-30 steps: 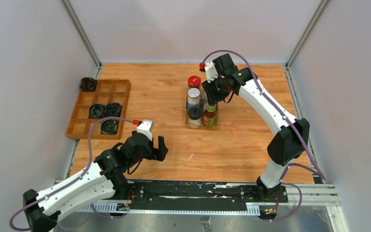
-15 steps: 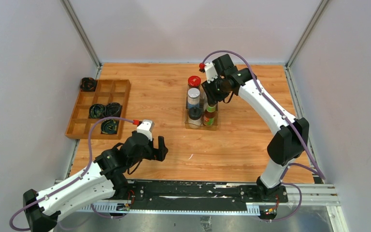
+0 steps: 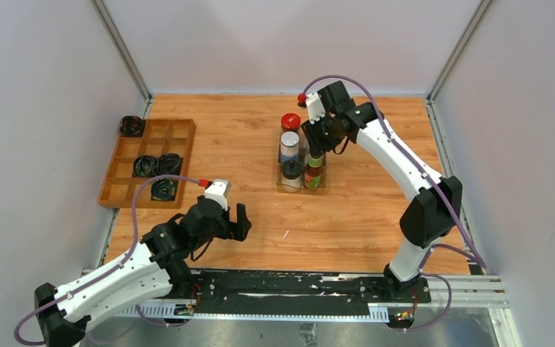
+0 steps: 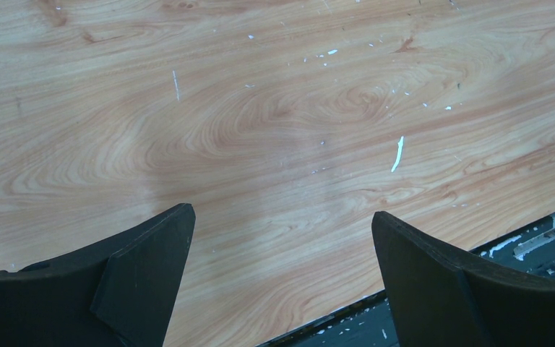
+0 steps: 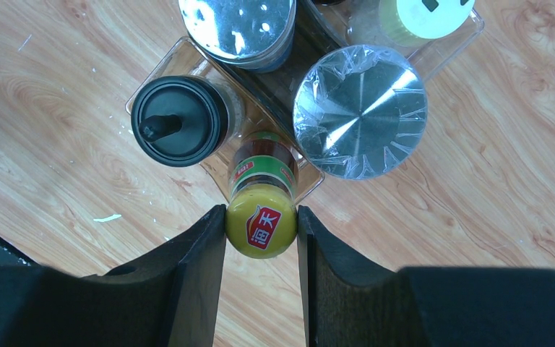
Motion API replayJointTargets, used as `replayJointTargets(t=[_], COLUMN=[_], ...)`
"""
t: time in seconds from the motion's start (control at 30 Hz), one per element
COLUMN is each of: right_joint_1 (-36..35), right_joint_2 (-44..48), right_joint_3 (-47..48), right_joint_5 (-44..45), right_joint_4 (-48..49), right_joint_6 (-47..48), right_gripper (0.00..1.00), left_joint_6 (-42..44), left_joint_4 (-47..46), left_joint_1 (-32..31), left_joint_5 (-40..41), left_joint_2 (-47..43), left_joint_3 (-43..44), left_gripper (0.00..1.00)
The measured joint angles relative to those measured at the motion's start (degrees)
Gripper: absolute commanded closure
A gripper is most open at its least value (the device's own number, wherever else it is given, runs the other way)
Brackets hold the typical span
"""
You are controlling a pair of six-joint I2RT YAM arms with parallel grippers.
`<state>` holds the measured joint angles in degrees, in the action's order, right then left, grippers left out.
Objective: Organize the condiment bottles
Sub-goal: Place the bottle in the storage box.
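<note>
**Item 1. Left arm** [image 3: 126,271], lower left of the top view. The left jaws stand wide open and hold nothing, poised over bare worktop [image 3: 361,217]. A white scuff [image 4: 397,154] lies beyond them.

**Item 2. Clear rack** [image 3: 300,191], middle of the top view. It holds the condiment bottles in two rows.
- Near end, left: black-capped jar [image 5: 179,120], upright.
- Near end, right: yellow-capped brown sauce bottle [image 5: 261,228], with a red and green label. The right jaws are closed on its cap, one finger touching each side. Its base sits in the rack's corner compartment; whether it rests on the rack's floor cannot be told.
- Middle, left: blue-labelled jar [image 3: 289,147], with a perforated metal lid.
- Middle, right: silver-lidded jar [image 5: 360,101], just beside the sauce bottle. It is hidden under the right arm [image 3: 397,155] in the top view.
- Far end, left: red-lidded dark jar [image 3: 290,121].
- Far end, right: pale green-capped shaker [image 5: 423,13], cut off by the upper edge of the right wrist view.

**Item 3. Wooden compartment tray** [image 3: 124,155], left of the top view, well apart from the rack. Four black coiled bundles lie in it: one in a near compartment [image 3: 162,189], two side by side in the middle row [image 3: 144,165] [image 3: 168,163] and one in the far left corner.

**Item 4. Fourth coiled bundle** [image 3: 131,126], in the tray's far left corner compartment.
</note>
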<state>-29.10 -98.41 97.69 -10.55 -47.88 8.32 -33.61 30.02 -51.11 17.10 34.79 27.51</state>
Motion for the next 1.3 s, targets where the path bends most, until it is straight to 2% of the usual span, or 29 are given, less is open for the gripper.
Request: replayJointTargets(t=[0.47, 1.13, 1.3], right_joint_1=[0.0, 0.0, 0.0], right_joint_2=[0.9, 3.8, 3.8], right_joint_3=[-1.6, -4.8, -4.7], right_joint_5=[0.0, 0.0, -0.2], right_joint_4=[1.2, 1.9, 1.9], right_joint_6=[0.0, -0.9, -1.2], right_gripper=[0.67, 0.43, 0.42], left_joint_6=[0.0, 0.0, 0.0], left_joint_4=[0.0, 0.0, 0.0], left_joint_1=[0.0, 0.0, 0.0], left_joint_5=[-0.1, -0.9, -1.1], left_joint_2=[0.4, -0.2, -0.2], left_joint_3=[0.0, 0.0, 0.0], left_gripper=[0.00, 0.00, 0.00])
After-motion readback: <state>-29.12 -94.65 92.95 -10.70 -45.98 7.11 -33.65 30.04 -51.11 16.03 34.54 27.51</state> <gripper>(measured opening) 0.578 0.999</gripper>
